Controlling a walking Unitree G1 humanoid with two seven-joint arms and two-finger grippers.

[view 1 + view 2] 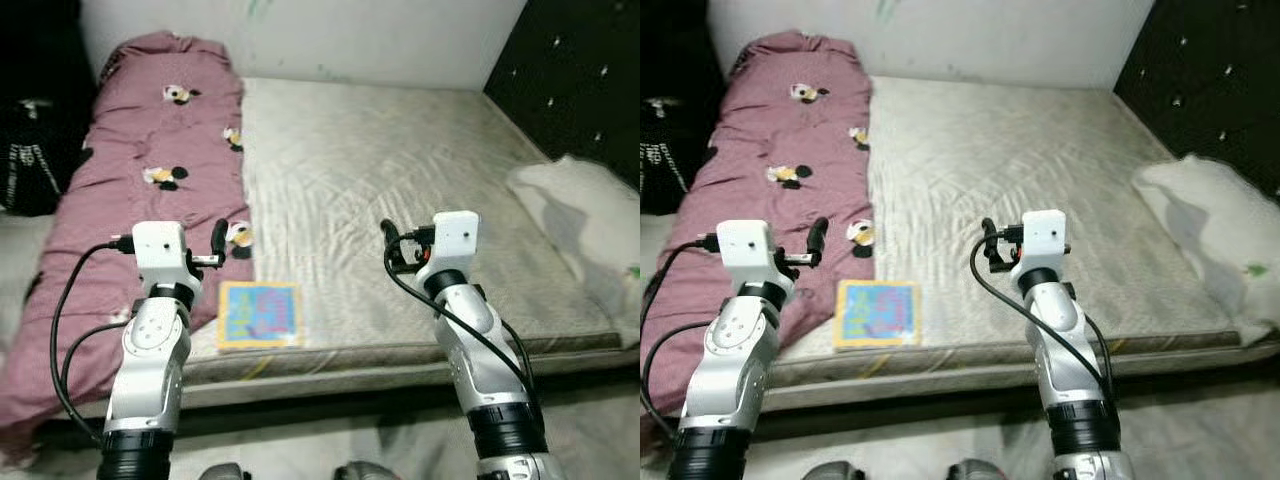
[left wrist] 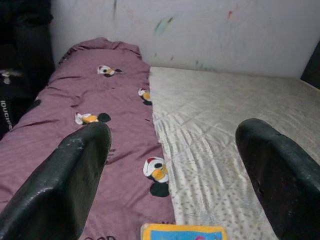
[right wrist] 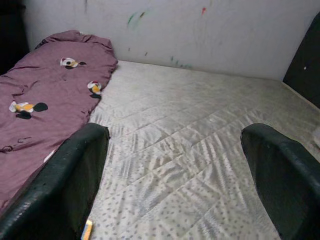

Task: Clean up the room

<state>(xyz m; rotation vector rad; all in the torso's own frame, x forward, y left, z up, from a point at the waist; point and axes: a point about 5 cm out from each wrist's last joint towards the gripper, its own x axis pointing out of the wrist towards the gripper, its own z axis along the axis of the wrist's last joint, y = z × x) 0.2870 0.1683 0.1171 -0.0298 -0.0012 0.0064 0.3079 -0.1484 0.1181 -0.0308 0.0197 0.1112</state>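
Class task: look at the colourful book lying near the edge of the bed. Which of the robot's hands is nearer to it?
Left. The left hand hovers just above the book's left corner; the right hand hangs further off to the book's right, over the bare mattress.

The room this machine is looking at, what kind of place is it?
Most likely a bedroom. A wide bed with a pale quilted mattress takes up most of the view, a purple cartoon-print blanket lies along one side, and a white pillow sits by the dark padded headboard.

Both arms raised forward; left end effector (image 2: 172, 165), right end effector (image 3: 175, 170) fingers spread.
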